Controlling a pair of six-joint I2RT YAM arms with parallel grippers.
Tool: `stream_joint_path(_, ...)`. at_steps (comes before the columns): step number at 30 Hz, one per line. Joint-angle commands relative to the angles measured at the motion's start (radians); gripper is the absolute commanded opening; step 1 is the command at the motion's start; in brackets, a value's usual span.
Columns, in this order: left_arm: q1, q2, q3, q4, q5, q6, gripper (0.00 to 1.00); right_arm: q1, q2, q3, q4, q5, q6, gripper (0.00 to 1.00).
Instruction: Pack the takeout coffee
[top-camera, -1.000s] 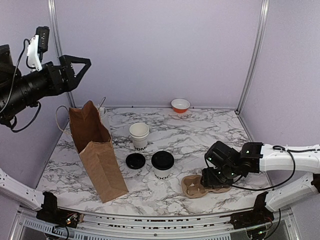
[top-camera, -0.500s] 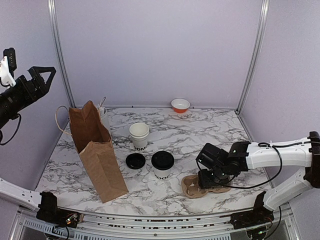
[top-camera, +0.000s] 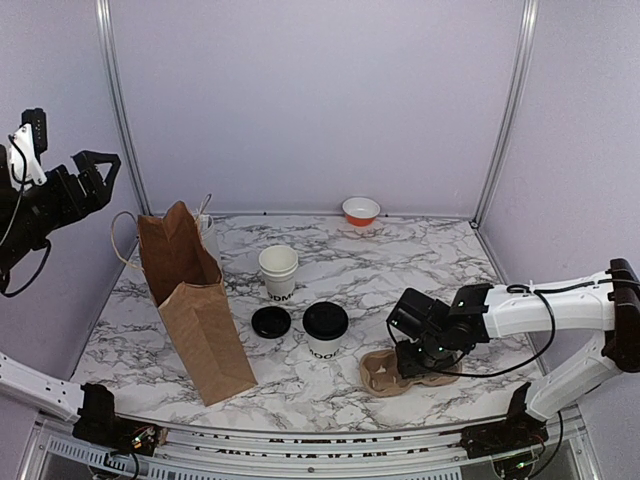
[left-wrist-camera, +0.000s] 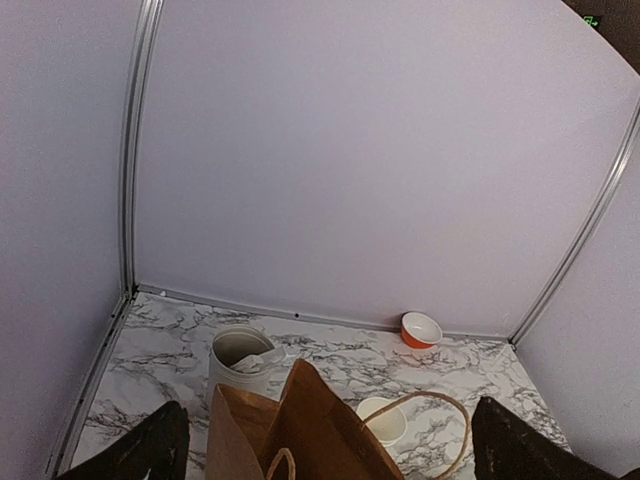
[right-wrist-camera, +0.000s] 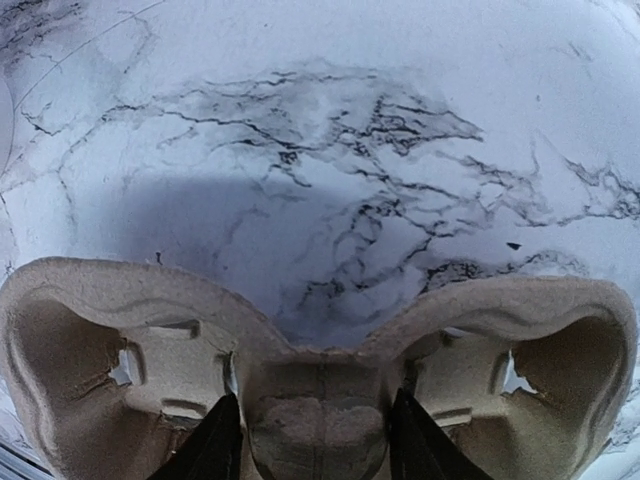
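High at far left, the left gripper (top-camera: 105, 178) hangs spread wide, empty. Below, a brown paper bag (top-camera: 195, 310) stands open-mouthed, inside hidden; a white canister (left-wrist-camera: 240, 358) behind holds pale sticks. Stacked cups (top-camera: 278, 268), top one empty, and a loose lid (top-camera: 271, 321) follow. The takeout coffee (top-camera: 325, 332) stands mid-table, lidded, axis vertical, lettering toward the near edge. The right gripper (top-camera: 420, 362) straddles the middle ridge of an empty cardboard carrier (top-camera: 382, 372); whether it pinches cannot be told.

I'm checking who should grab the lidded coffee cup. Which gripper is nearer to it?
Right. The right gripper straddles the cardboard carrier just right of the lidded cup. The left gripper hangs high, far to its left, beyond the paper bag.
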Motion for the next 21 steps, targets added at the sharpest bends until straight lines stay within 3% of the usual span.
stream_joint_path(1,0.003,0.019,0.030,-0.114,-0.035,-0.073,0.99,0.007,0.006,0.008,0.028,0.011,-0.013,0.45)
stream_joint_path(7,0.003,0.042,0.058,-0.179,-0.023,-0.104,0.99,0.006,-0.006,-0.001,0.025,0.012,-0.009,0.34)
stream_joint_path(16,0.005,0.091,0.131,-0.305,0.022,-0.169,0.98,0.006,-0.111,0.024,-0.023,0.066,0.013,0.32)
stream_joint_path(21,0.010,0.125,0.185,-0.408,0.031,-0.242,0.91,0.005,-0.157,0.073,-0.050,0.097,0.003,0.32)
